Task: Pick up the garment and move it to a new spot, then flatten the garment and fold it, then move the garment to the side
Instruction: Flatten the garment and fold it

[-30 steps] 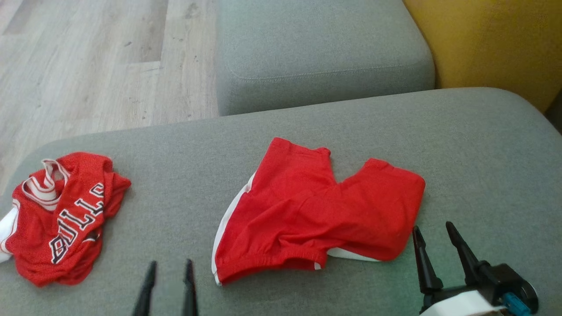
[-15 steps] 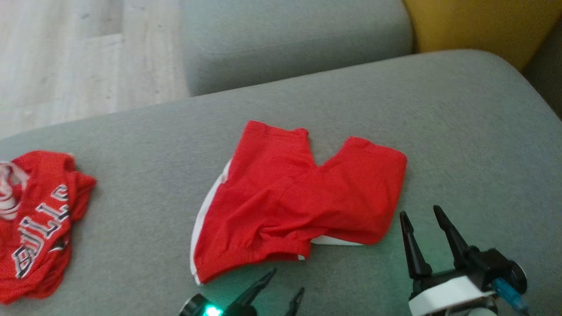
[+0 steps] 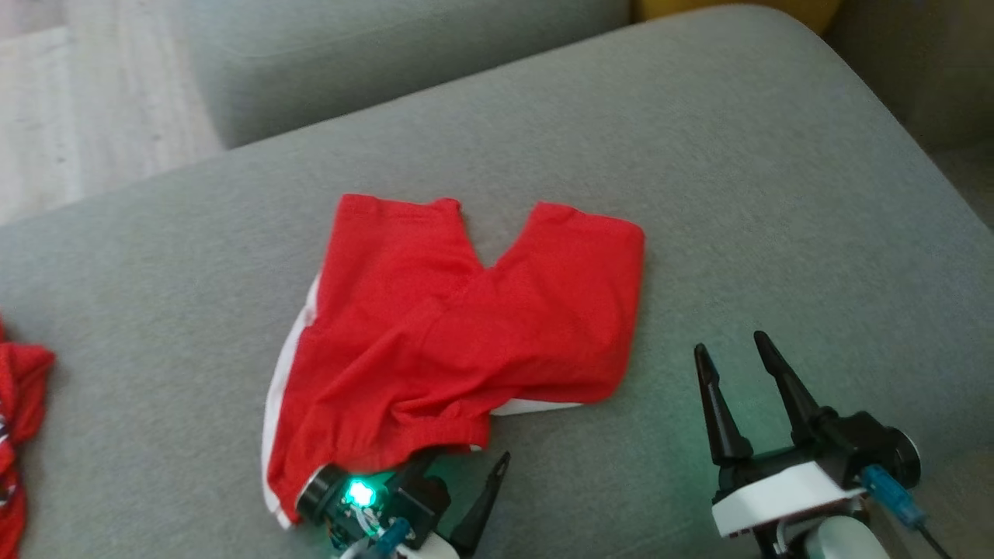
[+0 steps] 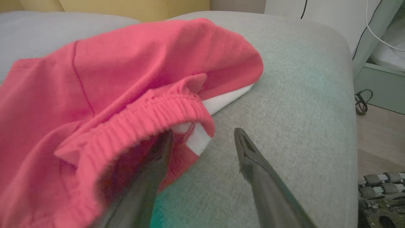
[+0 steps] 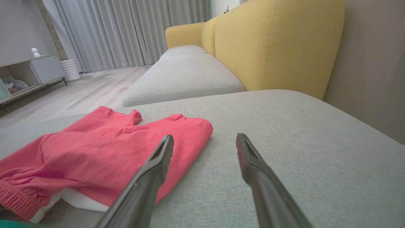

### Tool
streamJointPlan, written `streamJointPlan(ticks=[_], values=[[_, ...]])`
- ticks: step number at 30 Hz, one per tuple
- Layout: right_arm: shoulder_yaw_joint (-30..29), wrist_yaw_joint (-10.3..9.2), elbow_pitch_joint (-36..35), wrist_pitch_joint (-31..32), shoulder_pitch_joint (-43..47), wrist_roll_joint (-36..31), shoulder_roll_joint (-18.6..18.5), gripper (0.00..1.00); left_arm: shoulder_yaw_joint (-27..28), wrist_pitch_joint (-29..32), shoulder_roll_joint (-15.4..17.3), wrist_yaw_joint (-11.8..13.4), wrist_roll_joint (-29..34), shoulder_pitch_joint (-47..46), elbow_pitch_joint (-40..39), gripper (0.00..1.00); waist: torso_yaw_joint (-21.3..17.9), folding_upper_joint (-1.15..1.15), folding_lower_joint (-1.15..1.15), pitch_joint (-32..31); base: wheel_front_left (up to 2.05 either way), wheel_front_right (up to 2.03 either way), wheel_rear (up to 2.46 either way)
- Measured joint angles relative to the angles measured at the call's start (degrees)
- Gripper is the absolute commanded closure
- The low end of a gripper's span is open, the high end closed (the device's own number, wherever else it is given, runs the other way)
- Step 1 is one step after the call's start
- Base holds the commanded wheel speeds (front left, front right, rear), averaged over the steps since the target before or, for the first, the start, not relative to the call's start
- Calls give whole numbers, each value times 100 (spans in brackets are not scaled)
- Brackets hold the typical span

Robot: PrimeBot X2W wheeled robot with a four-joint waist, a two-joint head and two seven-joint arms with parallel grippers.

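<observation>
Red shorts (image 3: 466,326) rumpled at middle of grey cushion (image 3: 776,194). Left gripper (image 4: 203,131): jaws apart, 1 finger inside waistband, 1 outside. Right gripper (image 3: 731,342): jaws apart, empty, beside shorts.

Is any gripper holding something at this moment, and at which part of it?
Nothing is held. The left gripper is open, one finger under the waistband of the red shorts, the other outside. The right gripper is open over the cushion.

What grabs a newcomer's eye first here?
The red shorts lying rumpled mid-cushion on the grey sofa. Next, the left gripper, open at the waistband with one finger seemingly under it; the right gripper hovers open off the shorts' right edge.
</observation>
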Motion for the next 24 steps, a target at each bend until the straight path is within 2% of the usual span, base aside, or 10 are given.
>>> streamJointPlan(ticks=[2,4,11,16,20,24], values=[[23,0,0,0,1,0,1,0,33,0,7,15,0,-12,19,0,-97,0,0,50,0,0,0],[25,0,0,0,1,0,1,0,66,-1,14,15,4,-21,5,100,-170,0,0,85,0,0,0],[23,0,0,0,1,0,1,0,105,0,42,-44,2,-29,-243,100,-229,0,-1,51,0,0,0],[18,0,-2,0,2,25,1,0,-4,0,32,-376,-211,-224,-892,100,-204,0,-1,-93,0,0,0],[15,0,-46,0,8,37,0,0,-313,-1,40,-431,-700,-979,-1381,100,-152,0,-1,-238,0,0,0],[9,0,-83,0,49,76,0,0,-523,207,280,-474,-1424,-2120,-1974,100,-57,0,-1,-368,0,0,0]])
